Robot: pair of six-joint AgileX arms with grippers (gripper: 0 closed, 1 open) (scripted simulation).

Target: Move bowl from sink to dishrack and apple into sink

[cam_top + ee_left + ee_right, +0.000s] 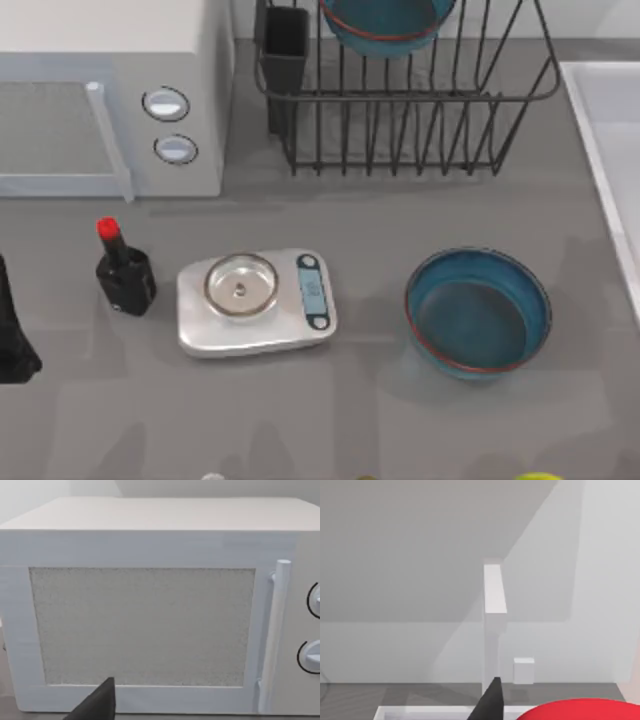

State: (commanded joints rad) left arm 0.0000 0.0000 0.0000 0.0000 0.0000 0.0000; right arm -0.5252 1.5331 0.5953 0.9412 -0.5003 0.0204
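1. A dark teal bowl with a reddish rim rests in the dishrack at the back of the bench, partly cut off by the top edge of the top view.
2. The dishrack carries a dark square cutlery cup at its left corner.
3. A second, matching bowl sits upright on the bench in front of the dishrack, well apart from it.
4. The sink lies at the right edge of the bench; only its pale rim and part of the basin are visible in the top view.
5. In the right wrist view, the apple appears as a red rounded surface right beside a dark finger, above the sink rim, with a white faucet behind. Whether the right fingers are clamped on the apple cannot be told.
6. The left arm is at the left edge of the bench. Its wrist view faces the microwave door, with one dark finger in frame; the finger spacing cannot be told.
7. A kitchen scale and a black bottle with a red cap stand on the bench in front of the microwave.
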